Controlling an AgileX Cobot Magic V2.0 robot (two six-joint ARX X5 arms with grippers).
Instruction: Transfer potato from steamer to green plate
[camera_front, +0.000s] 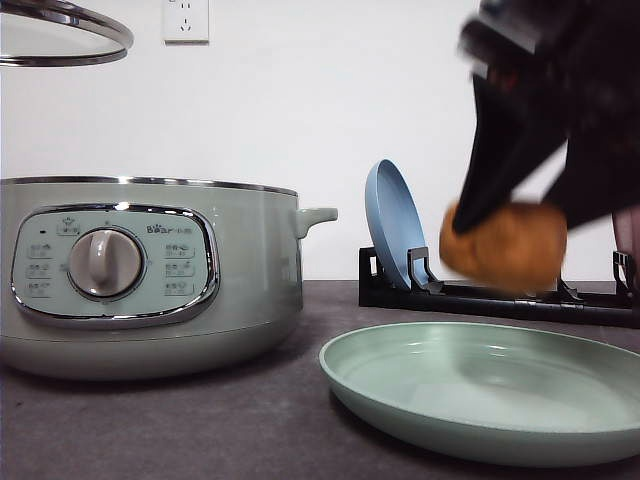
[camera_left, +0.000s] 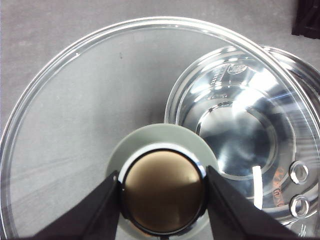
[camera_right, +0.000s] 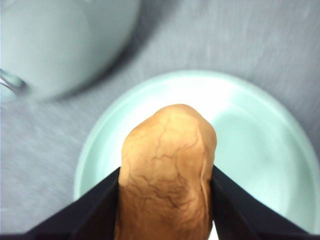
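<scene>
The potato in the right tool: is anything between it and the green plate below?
Nothing visible. The potato hangs in the right tool above the bare green plate, with open air between them.

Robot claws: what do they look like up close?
Both claws are black. The left claw has two flat, wedge-shaped fingers with smooth matte sides. The right claw has the same dark, tapering fingers. From the front it looks like a blurry black shape.

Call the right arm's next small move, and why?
Probably lower straight down, then open. The right gripper holds the potato in the air above the green plate, and the right wrist view shows it over the plate's bowl. The left gripper holds the lid by its knob, clear of the steamer.
</scene>
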